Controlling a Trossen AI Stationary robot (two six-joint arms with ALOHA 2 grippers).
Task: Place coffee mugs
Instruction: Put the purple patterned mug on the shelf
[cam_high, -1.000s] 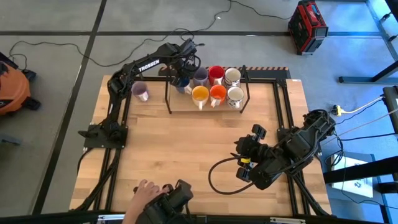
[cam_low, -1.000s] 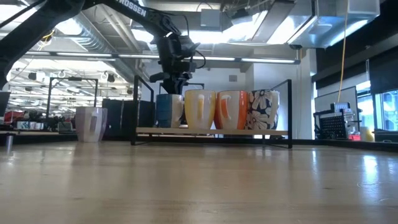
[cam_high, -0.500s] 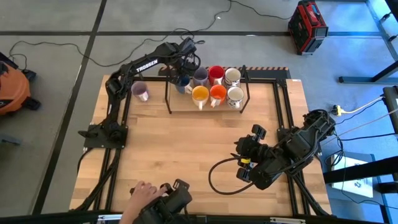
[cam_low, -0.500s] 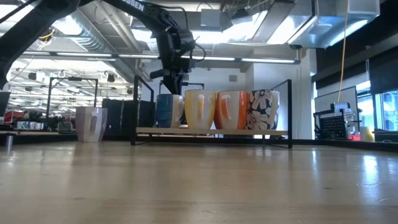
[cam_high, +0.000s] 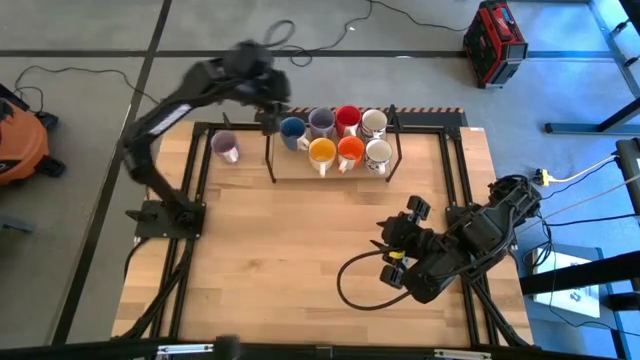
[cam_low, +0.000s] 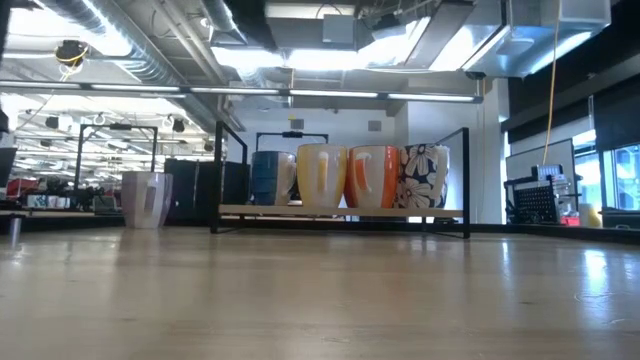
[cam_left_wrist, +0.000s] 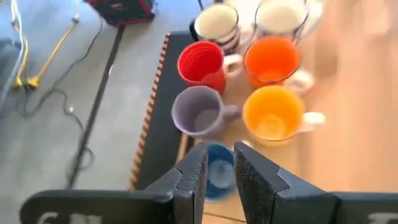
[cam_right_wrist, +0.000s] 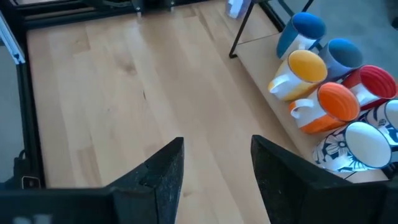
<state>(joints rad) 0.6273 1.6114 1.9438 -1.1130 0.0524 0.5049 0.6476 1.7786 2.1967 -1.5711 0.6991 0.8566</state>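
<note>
Seven mugs stand on their bases on a low wooden rack (cam_high: 292, 172) at the table's far edge: blue (cam_high: 292, 130), lilac (cam_high: 322, 122), red (cam_high: 347, 119), white (cam_high: 373, 122), yellow-orange (cam_high: 321, 152), orange (cam_high: 350, 152) and flowered white (cam_high: 378, 153). A second lilac mug (cam_high: 226, 147) stands on the table left of the rack. My left gripper (cam_high: 270, 100) hangs high above the rack's left end, over the blue mug (cam_left_wrist: 217, 163), open by a narrow gap and empty. My right gripper (cam_high: 385, 250) waits open near the table's right side.
The rack has a black metal frame (cam_low: 218, 175) with upright posts. Black rails (cam_high: 452, 170) border the table. A black cable loop (cam_high: 350, 290) lies by the right arm. Bare wood (cam_high: 290, 240) stretches between the rack and the near edge.
My left gripper has risen from just above the blue mug, up and toward the table's left, out of the low view. The blue mug stays on the rack. A person's hand at the table's near edge has gone from view.
</note>
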